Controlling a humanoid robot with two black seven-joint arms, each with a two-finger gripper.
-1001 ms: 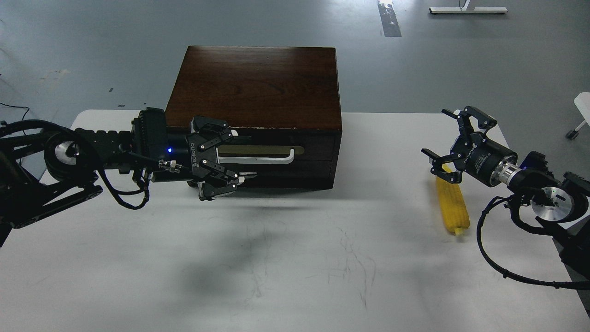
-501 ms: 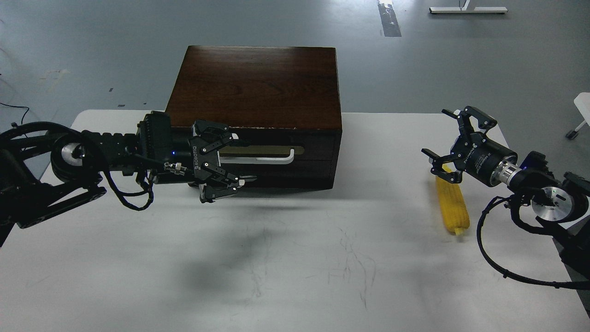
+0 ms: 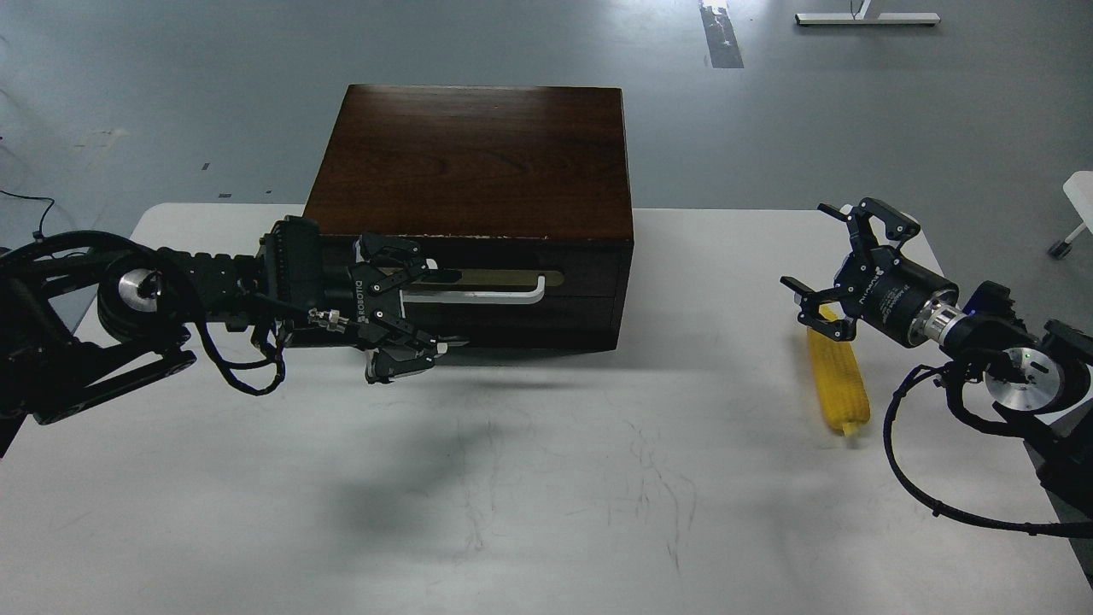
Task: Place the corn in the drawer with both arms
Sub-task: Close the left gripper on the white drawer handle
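The drawer (image 3: 564,299) is closed in the front of a dark wooden cabinet (image 3: 478,154); its white bar handle (image 3: 495,295) sits on a brass-coloured plate. My left gripper (image 3: 431,307) is open at the handle's left end, with upper fingers above the bar and lower fingers below it. The yellow corn (image 3: 838,376) lies on the white table at the right, pointing towards me. My right gripper (image 3: 820,278) is open just above the corn's far end, not holding it.
The white table (image 3: 546,478) carries the cabinet at its back middle. A black cable (image 3: 905,478) loops from my right arm over the table's right edge. Grey floor lies beyond the table.
My left arm has moved slightly down, bringing its open gripper closer around the handle's left end. The right arm and the corn have not moved.
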